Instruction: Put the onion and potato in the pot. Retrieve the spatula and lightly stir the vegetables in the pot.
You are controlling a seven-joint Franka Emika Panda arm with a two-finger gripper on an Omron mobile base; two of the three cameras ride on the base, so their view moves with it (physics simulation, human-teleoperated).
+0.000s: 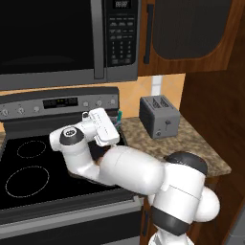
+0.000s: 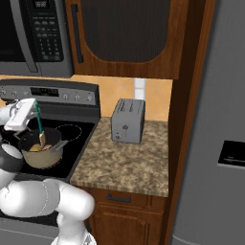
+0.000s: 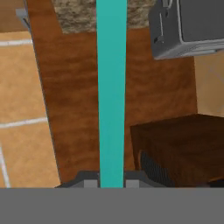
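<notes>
The beige pot (image 2: pixel 40 158) stands on the black stovetop (image 2: pixel 75 139), one grey handle pointing right. Inside it lie the yellowish-tan potato (image 2: pixel 35 148) and, beside it, the orange-brown onion (image 2: pixel 47 146). The spatula (image 2: pixel 38 119) stands nearly upright with its pale head (image 2: pixel 42 139) down in the pot. My gripper (image 2: pixel 34 110) is shut on its teal handle above the pot's rim. In the hand view the handle (image 3: pixel 111 87) runs straight up from between my fingertips, with the gripper (image 3: pixel 111 183) at the bottom. From the left my arm hides the pot; the gripper (image 1: pixel 116 120) shows a bit of teal.
A grey toaster (image 2: pixel 128 120) (image 1: pixel 159 116) (image 3: pixel 188 26) sits on the granite counter (image 2: pixel 129 165) right of the stove. The microwave (image 1: pixel 67 38) hangs overhead, close above the hand. A wooden cabinet wall and a grey fridge (image 2: pixel 225 143) close the right side.
</notes>
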